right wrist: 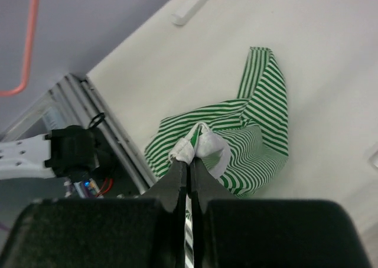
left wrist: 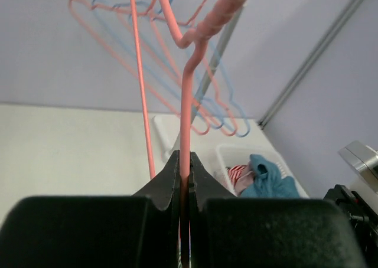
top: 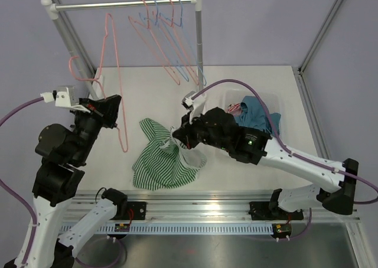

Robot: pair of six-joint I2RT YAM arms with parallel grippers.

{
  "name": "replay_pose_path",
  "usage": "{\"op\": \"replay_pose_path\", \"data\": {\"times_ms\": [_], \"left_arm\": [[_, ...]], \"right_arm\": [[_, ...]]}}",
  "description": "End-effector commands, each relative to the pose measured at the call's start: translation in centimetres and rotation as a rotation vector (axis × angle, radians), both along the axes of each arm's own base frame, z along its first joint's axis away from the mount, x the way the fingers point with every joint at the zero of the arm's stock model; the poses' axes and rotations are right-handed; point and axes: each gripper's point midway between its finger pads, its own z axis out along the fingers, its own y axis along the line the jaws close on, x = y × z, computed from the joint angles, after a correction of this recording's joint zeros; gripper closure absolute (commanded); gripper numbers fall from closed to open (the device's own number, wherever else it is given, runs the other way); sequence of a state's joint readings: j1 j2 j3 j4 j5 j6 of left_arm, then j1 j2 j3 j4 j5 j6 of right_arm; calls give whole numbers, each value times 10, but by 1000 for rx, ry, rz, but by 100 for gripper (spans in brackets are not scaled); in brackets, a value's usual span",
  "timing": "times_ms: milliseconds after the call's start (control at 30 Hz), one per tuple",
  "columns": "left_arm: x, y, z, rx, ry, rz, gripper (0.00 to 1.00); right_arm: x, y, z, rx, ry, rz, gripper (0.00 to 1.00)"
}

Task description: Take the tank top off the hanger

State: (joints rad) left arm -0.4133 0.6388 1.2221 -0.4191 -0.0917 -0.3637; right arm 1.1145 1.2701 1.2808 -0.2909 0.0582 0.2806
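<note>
A pink wire hanger [top: 120, 91] stands nearly upright over the table's left side, its wire bare. My left gripper [top: 109, 111] is shut on it; in the left wrist view the jaws [left wrist: 185, 162] pinch the pink hanger [left wrist: 186, 103]. The green-and-white striped tank top [top: 156, 164] lies crumpled on the table just right of the hanger, apart from it. My right gripper [top: 177, 135] is shut on the top's white-trimmed edge and holds it slightly raised. The right wrist view shows that gripper [right wrist: 190, 162] gripping the trim, with the tank top [right wrist: 260, 120] spread below.
A clothes rack [top: 124, 5] stands at the back with several pink and blue hangers [top: 171, 43] on its rail. A clear bin [top: 273, 100] holding teal and striped clothes sits at the right. The aluminium rail [top: 195, 212] runs along the near edge.
</note>
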Motion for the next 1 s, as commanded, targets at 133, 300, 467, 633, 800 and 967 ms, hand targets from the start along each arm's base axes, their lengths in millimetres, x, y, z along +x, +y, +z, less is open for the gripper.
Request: {"op": "replay_pose_path", "data": {"times_ms": [133,300,467,633,800,967], "left_arm": [[15,26,-66,117,267,172,100],[32,17,-60,169,337,140,100],[53,1,-51,182,407,39,100],[89,-5,-37,178,450,15,100],[121,-7,-7,165,446,-23,100],[166,8,-11,172,505,37,100]], "right_arm": [[18,41,-94,-193,111,-184,99],[16,47,-106,-173,159,-199,1],[22,19,-76,-139,107,-278,0],[18,-9,-56,-103,91,-310,0],[8,-25,-48,-64,91,-298,1],[3,-36,-46,-44,79,-283,0]]}}
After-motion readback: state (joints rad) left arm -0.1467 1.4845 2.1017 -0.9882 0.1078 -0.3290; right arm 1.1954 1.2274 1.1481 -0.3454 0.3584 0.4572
